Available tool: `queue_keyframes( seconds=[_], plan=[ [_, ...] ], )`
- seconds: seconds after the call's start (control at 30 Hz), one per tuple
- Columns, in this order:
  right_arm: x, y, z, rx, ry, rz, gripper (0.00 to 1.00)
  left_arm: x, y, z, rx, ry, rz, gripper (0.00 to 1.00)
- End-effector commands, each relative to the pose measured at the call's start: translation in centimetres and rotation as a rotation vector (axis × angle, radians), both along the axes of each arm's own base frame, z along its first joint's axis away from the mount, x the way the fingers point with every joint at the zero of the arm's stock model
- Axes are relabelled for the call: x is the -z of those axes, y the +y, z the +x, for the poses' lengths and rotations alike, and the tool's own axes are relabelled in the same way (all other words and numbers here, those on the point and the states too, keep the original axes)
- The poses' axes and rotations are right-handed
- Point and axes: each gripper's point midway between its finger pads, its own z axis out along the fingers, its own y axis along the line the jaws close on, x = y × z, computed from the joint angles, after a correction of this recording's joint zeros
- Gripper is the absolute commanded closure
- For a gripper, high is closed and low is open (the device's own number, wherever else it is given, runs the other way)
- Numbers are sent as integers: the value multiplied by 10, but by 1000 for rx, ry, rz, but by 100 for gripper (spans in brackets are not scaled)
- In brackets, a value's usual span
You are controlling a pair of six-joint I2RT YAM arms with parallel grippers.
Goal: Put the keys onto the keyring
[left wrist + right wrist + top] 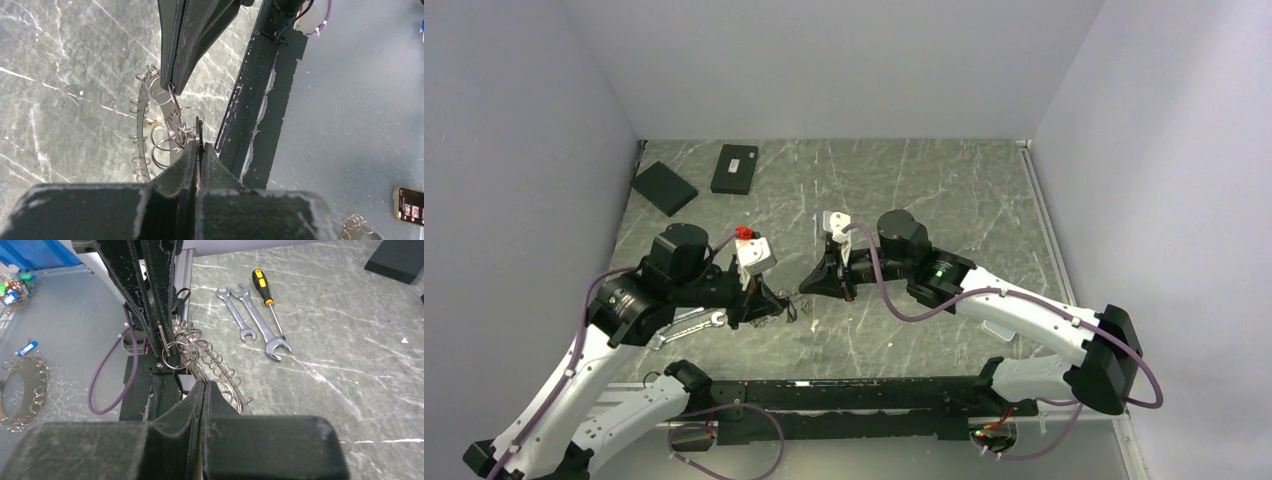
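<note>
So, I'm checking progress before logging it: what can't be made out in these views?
- Top external: the keyring between left gripper and right gripper is too small for any detail.
- Left wrist: its closed fingers hide which loop they pinch.
- Right wrist: the same, behind its own fingers; a spare ring is cut by the left edge.

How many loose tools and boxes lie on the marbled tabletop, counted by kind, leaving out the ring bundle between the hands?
Open-ended wrenches: 2
Screwdriver: 1
Flat black boxes: 2
Total: 5
</note>
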Motion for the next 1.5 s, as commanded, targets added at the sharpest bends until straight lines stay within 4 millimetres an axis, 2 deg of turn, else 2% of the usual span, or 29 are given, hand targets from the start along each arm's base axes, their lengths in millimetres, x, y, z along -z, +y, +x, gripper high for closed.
queue_keyframes(
  seconds=[0.0,0.33,0.6,0.73,0.93,1.07,1.23,1.33,1.47],
  plan=[
    [-13,-7,27,132,-90,27,100,-18,-3,-19,66,-30,-94,100],
    [-17,-6,16,74,-95,36,100,-15,-12,-12,75,-28,-120,100],
    [-7,-4,7,36,-125,-3,100,-26,-27,7,63,-34,-154,100],
    [0,-4,3,40,-170,-39,100,-28,-24,12,46,-46,-131,100],
    [3,-11,11,90,-232,-57,100,-19,-9,7,23,-24,-24,100],
    [2,-11,16,110,-257,-57,100,-14,-12,4,50,23,-17,100],
    [-3,-10,27,177,-270,-31,100,2,-16,11,34,46,-2,97],
    [-7,-15,38,245,-290,-28,100,6,-13,10,21,49,2,97],
    [-9,-16,38,245,-310,-18,100,14,-8,11,-14,45,15,96]
  ],
)
